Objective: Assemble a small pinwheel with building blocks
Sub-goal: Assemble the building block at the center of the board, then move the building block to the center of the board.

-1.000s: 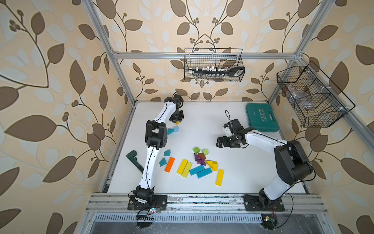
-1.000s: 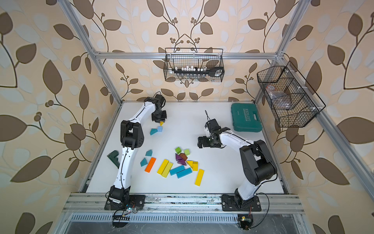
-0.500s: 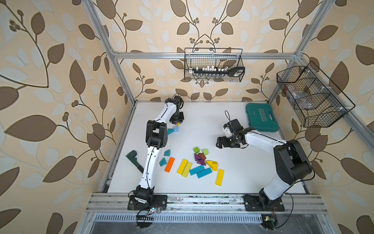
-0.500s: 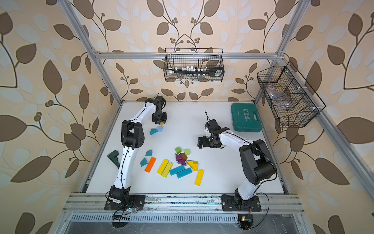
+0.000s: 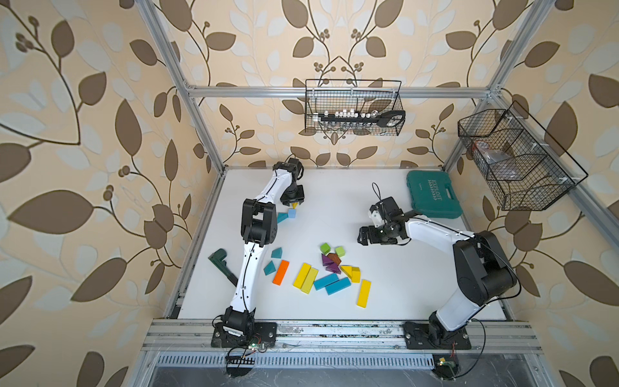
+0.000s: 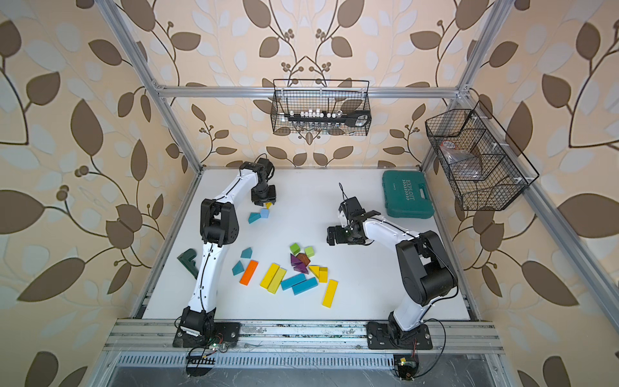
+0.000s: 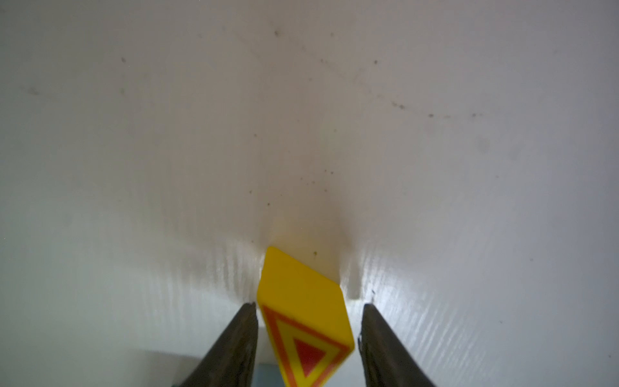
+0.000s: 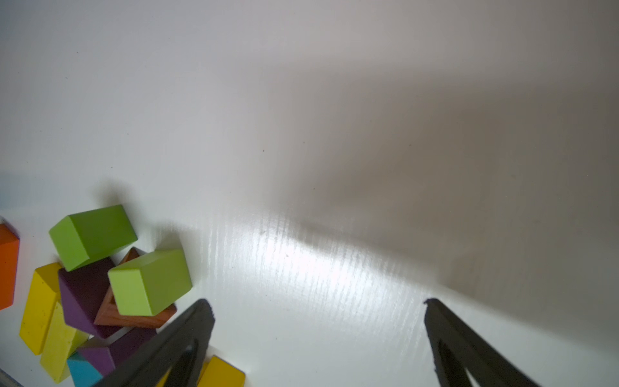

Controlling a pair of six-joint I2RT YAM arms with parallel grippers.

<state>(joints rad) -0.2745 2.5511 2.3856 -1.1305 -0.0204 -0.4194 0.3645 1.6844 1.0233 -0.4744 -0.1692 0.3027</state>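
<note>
Fingers [image 7: 234, 341] of the left gripper [image 7: 308, 306] stand a little apart, one on each side of the yellow wedge with a red triangle face [image 7: 301, 291]. A slim gap shows beside the wedge, so it is straddled rather than clamped, and it appears to rest on the white table [image 7: 301, 117]. In both top views the left gripper [image 5: 292, 201] points straight down near the table's upper left. The left arm [image 5: 249, 268] rises from its base at the lower edge, bent at the elbow and folded over at the wrist. That wedge lies just above a light-blue cube [image 5: 292, 213], which has a teal wedge [image 5: 282, 217] against it. The right gripper [image 5: 361, 237] faces picture-left at mid-table, up and right of the loose pile, and its fingers [image 8: 187, 335] are spread wide over bare table. The right arm [image 5: 435, 231] climbs from the lower right base to a raised elbow, its forearm reaching left.

Counted in a top view:
- three teal wedges in all
- one orange bar [image 5: 280, 272]
- three long yellow bars [image 5: 302, 274]
- one short yellow block [image 5: 355, 274]
- two blue bars [image 5: 325, 281]
- two green cubes [image 5: 325, 248]
- two purple wedges [image 5: 325, 259]
- one brown wedge [image 5: 335, 258]
- one plain yellow wedge [image 5: 346, 269]

A dark green angled piece [image 5: 219, 259] lies at the left edge and a teal tool case [image 5: 433, 194] at the upper right. Two wire baskets [image 5: 313, 100] hang on the frame.

Against the views of a second ago, both arms and every block sit where they were. Those pictures are too small to show the left fingers.
</note>
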